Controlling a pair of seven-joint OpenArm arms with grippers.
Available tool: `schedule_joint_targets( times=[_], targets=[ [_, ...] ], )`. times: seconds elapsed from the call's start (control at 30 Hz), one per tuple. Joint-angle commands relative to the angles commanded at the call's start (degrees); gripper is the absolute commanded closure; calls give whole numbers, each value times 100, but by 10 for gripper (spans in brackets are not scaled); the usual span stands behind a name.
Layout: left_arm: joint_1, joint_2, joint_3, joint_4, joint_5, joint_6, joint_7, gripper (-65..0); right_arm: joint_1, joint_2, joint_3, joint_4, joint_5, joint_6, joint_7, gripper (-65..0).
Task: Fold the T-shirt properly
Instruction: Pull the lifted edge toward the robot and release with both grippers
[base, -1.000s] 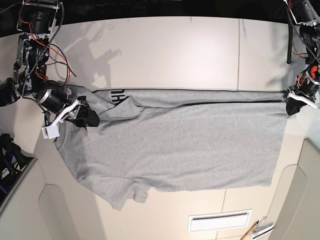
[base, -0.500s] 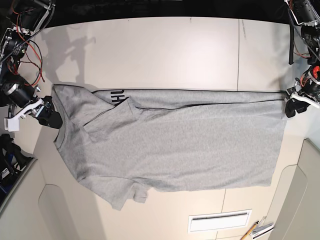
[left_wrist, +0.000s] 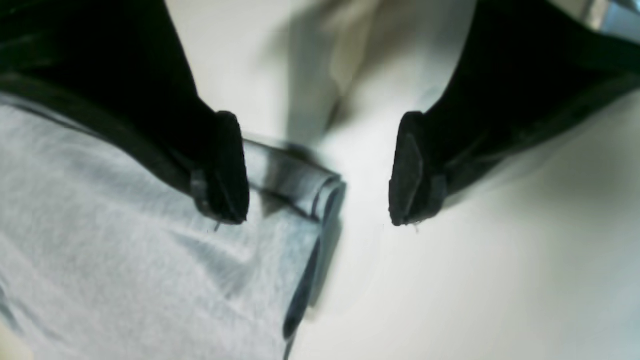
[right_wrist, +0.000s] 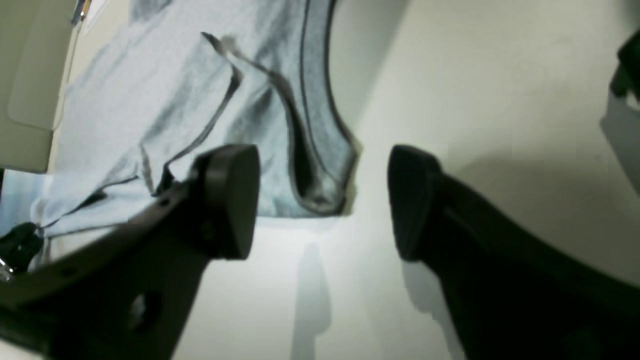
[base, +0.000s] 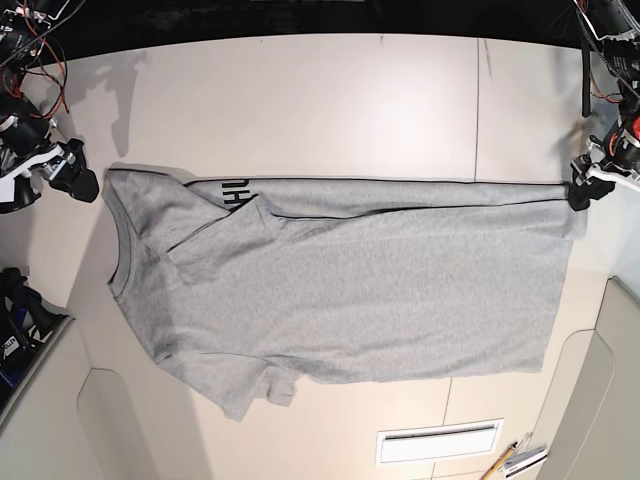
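The T-shirt (base: 340, 290) is laid flat across the middle of the table (base: 300, 100), one long edge folded over. The right gripper (right_wrist: 322, 200) is held spread at 9 o'clock, nothing pinched. The left gripper (left_wrist: 317, 170) is spread at 3 o'clock, straddling the folded hem corner.

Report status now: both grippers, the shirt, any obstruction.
Left gripper open at the hem corner, holding nothing. Right gripper open, off the collar end. T-shirt flat on the table, far edge folded over, black lettering showing. Nothing blocking.
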Motion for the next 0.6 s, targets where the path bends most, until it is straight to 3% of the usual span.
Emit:
schedule_joint_targets(
  times=[0.27, 0.37, 0.6],
  targets=[
    [-17, 125, 2, -319, -2, -7, -59, -471, 4, -50, -549, -308, -184, 2, 376, -403],
    [-17, 321, 2, -317, -11, -165, -52, -471, 66, -216, -758, -308, -192, 2, 428, -403],
    [-15, 636, 50, -317, -24, -165, -35, -470, 444, -592, -1108, -308, -579, -2, 570, -403]
  ],
)
